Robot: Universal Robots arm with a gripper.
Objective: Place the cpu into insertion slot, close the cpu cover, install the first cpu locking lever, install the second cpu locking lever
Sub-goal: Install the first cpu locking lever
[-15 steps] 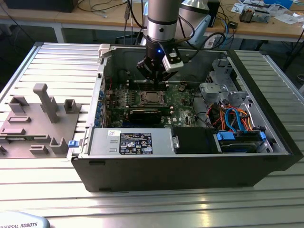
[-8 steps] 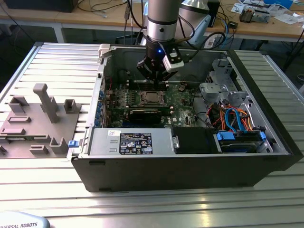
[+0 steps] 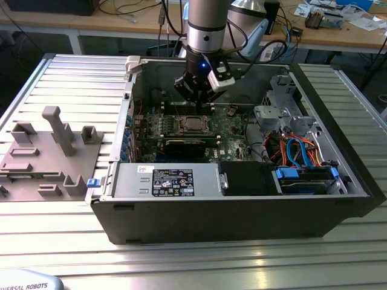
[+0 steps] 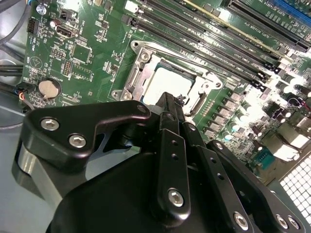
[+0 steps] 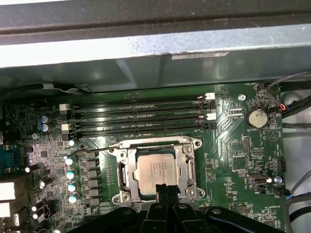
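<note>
**Tool poised at the socket edge, chip seated under its frame**

In the exterior view the arm reaches down from the top centre of the frame into the open black computer case (image 3: 242,205), which lies on the ribbed metal desk (image 3: 78,78). The tool (image 3: 196,99) hangs just above the green motherboard (image 3: 233,124), close behind the insertion slot (image 3: 195,124) near the middle of the frame.

In both wrist views the cpu (image 5: 155,170) (image 4: 167,83) lies flat inside the slot, its silvery top face showing through the square window of the cpu cover (image 5: 187,167) (image 4: 141,68), which lies down over it. The tool's black fingers (image 5: 165,191) stand close together with their tips drawn to a narrow point at the edge of the chip nearest the camera, holding nothing visible. A thin wire lever (image 5: 97,149) runs along the socket's side by the row of capacitors. A grey fixture block (image 3: 45,154) sits at the left of the exterior view
</note>
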